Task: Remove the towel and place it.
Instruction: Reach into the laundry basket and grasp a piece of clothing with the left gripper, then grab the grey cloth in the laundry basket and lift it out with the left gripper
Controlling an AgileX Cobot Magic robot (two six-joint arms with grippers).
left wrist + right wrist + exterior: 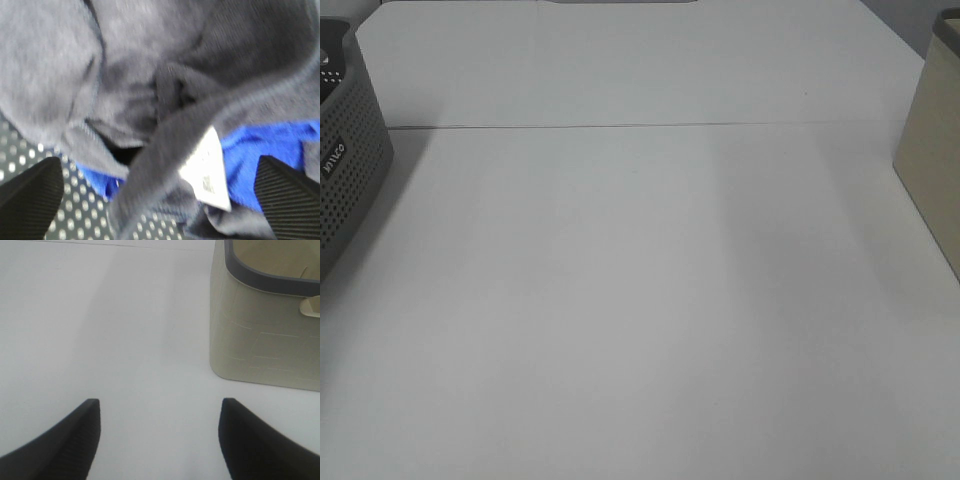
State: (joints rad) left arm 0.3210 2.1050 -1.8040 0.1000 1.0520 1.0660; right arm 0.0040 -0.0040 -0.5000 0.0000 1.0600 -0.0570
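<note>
Left wrist view, left end effector [156, 167] spread wide over towel [150, 70]

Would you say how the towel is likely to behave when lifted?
Probably floppy: the towel lies in soft crumpled folds, so it should drape and trail. Its fuzzy pile likely grips well. It may drag the blue fabric beneath.

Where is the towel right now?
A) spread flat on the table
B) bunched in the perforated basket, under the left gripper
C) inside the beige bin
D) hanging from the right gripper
B: the left wrist view shows the towel crumpled on the perforated surface of the basket, below the open left gripper.
</note>
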